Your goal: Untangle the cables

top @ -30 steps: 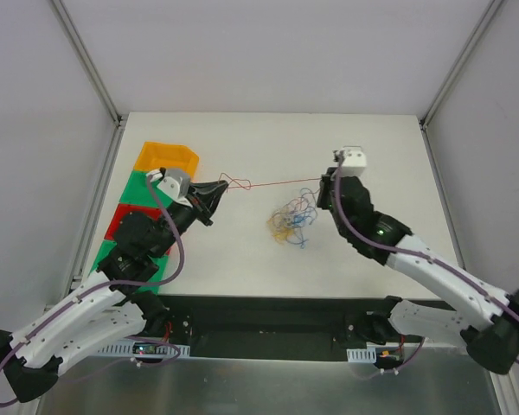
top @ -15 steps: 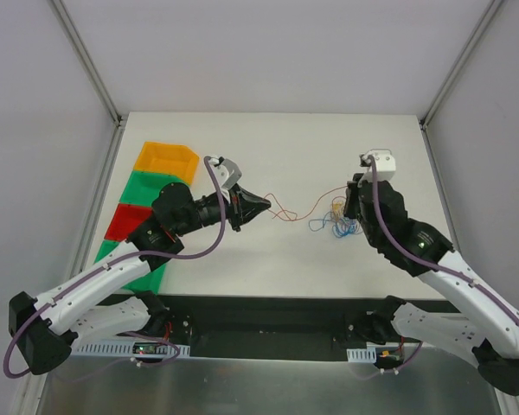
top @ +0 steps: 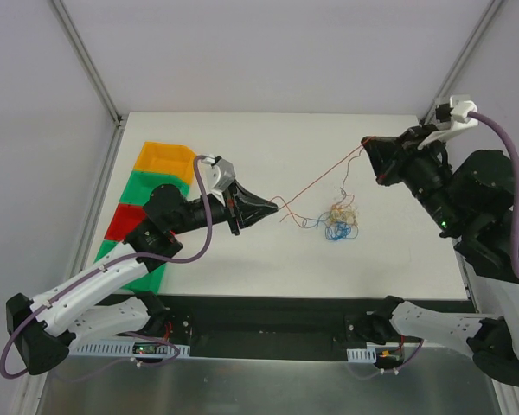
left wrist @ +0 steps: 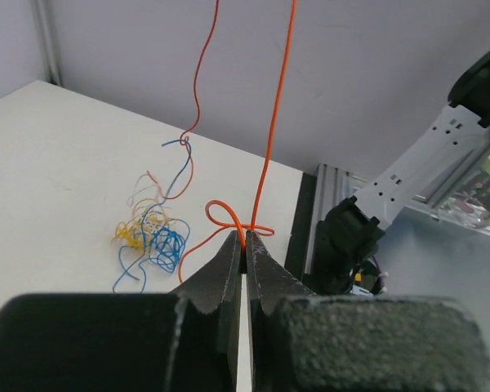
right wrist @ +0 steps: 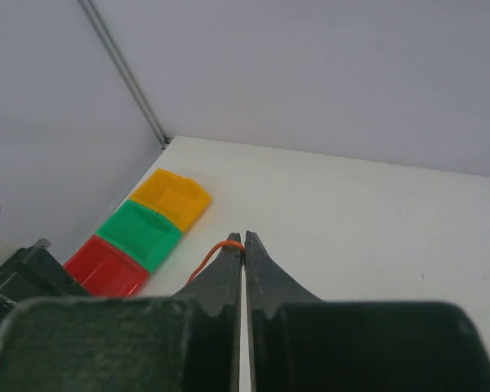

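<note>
- White table (top: 242,147) bears the cables (top: 337,220), lying mid-surface.
- Right gripper (top: 369,145) has swung up far-right while left gripper (top: 275,205) holds; both pinch the red strand (top: 320,177), now taut and, it seems, drawing free.

A red strand (top: 320,175), pinched taut between the left gripper (top: 275,205) and the raised right gripper (top: 368,143), slants through the air left of and beyond the cables (top: 337,221), barring that side. Right of and nearer than the cables, the table (top: 415,251) lies open. Coloured bins (top: 160,186) sit well left.
</note>
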### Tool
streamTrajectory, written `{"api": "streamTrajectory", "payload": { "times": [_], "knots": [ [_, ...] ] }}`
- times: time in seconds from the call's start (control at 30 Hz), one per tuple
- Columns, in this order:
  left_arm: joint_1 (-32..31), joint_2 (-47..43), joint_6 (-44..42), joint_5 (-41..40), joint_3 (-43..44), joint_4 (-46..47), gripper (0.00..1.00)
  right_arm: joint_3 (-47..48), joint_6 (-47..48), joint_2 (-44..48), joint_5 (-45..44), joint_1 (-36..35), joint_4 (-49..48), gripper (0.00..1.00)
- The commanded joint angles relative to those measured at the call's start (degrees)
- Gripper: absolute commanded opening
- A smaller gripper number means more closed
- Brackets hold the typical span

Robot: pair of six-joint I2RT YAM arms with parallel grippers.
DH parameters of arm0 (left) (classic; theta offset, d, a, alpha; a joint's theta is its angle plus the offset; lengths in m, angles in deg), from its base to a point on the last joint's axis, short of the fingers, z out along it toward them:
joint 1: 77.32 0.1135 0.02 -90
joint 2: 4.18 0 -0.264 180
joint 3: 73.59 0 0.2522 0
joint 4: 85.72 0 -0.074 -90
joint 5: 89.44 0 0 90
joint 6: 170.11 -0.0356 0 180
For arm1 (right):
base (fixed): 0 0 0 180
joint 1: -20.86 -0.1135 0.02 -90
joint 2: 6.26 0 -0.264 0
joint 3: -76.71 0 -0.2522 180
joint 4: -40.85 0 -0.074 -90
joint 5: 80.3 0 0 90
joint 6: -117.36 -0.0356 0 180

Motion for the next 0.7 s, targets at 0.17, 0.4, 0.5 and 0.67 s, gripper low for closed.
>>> {"api": "streamTrajectory", "payload": {
  "times": [0.17,0.4,0.5,0.67],
  "knots": [
    [-0.1,0.4,2.7,1.6,1.3,0.6,0.00,-3.1,7.0,-0.6,14.0,0.3,-9.7,0.01],
    [-0.1,-1.1,0.7,-2.1,1.1,-0.7,0.00,11.2,12.5,-4.3,4.8,0.3,-3.5,0.01],
    [-0.2,-1.3,0.8,-0.5,1.5,-0.9,0.00,17.9,13.9,-5.9,11.2,0.3,-4.7,0.01],
    [-0.1,-1.0,4.2,2.5,0.6,2.5,0.00,19.2,13.7,-7.1,20.5,0.3,-6.5,0.01]
  ]
}}
